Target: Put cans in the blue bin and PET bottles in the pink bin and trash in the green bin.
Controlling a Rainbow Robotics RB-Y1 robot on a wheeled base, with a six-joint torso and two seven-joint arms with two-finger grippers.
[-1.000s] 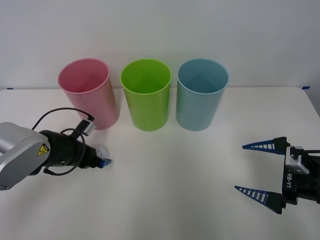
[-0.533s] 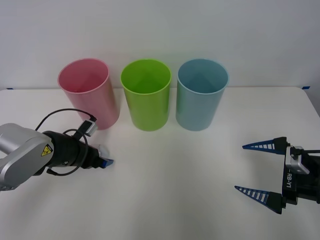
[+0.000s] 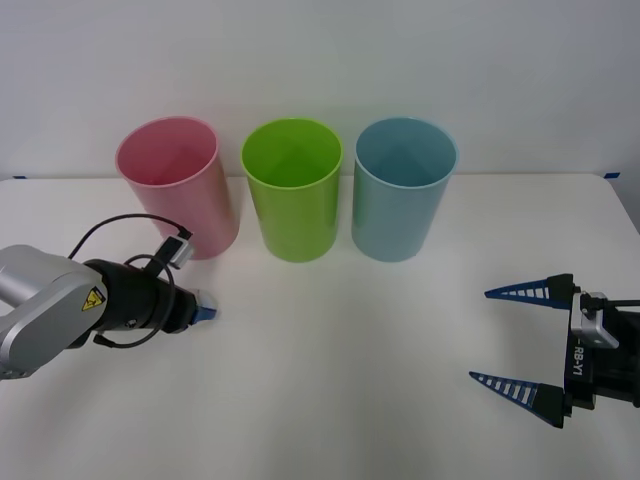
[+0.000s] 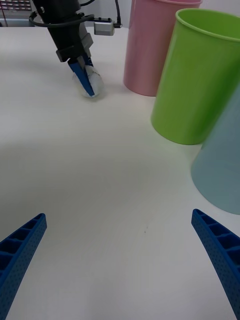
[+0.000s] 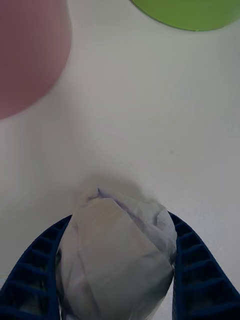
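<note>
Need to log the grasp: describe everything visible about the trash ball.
The trash is a small crumpled ball of whitish, matte paper, creased all over. It sits between the left gripper's blue ribbed fingers, which press its sides, low at the white table, in front of the pink bin.

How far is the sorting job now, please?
Nothing looks binned yet. In hand: the left gripper is shut on the trash, low at the table before the pink bin. Left: lift it, drop it into the green bin. The right gripper waits open.
</note>
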